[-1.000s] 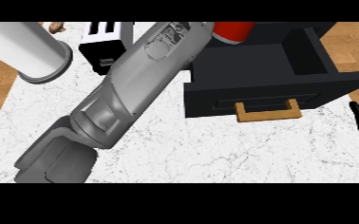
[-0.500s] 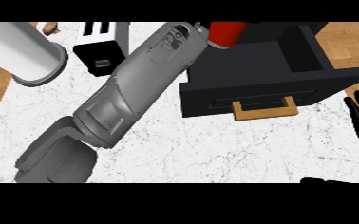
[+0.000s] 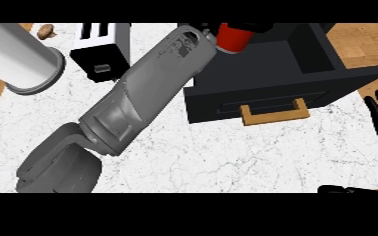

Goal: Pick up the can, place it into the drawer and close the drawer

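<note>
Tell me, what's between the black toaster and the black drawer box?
In the head view, the robot's grey left forearm crosses the white counter between the toaster and the drawer box, reaching up toward the red can.

Left hand [image 3: 209,28] probably hidden behind can [image 3: 234,38].

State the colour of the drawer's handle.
The handle is tan brown, seen clearly in the head view.

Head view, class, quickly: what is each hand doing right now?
Left hand: closed on the red can above the drawer.
Right hand: at the lower right edge, cannot be told.
</note>
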